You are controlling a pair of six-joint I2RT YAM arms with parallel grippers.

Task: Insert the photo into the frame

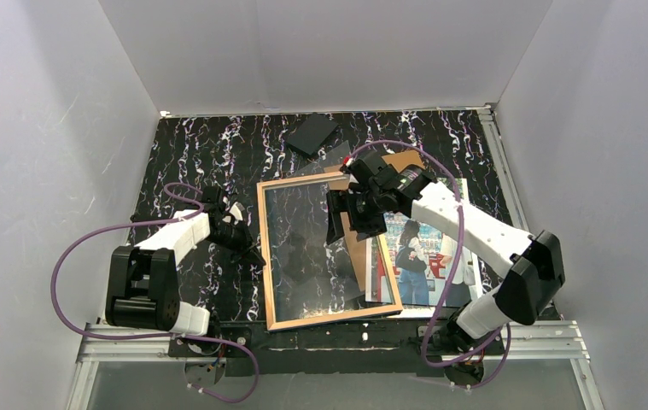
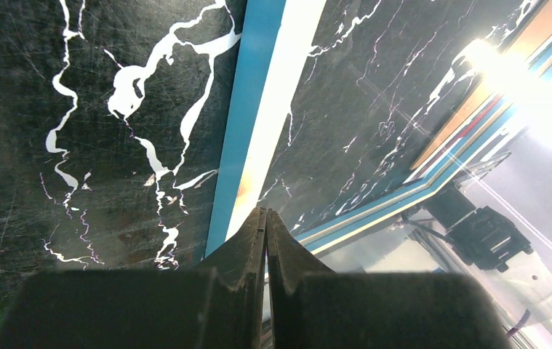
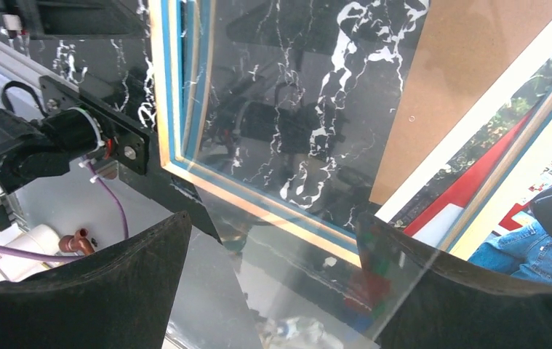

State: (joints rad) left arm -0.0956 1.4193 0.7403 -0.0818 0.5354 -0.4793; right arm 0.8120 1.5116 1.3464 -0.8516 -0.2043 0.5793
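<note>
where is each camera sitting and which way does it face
Top external: fixed high behind the arm bases, facing down at the table; both arms, left tool and right tool show.
Left wrist: on the left arm, facing down past its shut tool at the blue edge of the frame.
Right wrist: on the right arm, facing down between its open fingers at brown board and photo.
Shared: all three see the frame.
</note>
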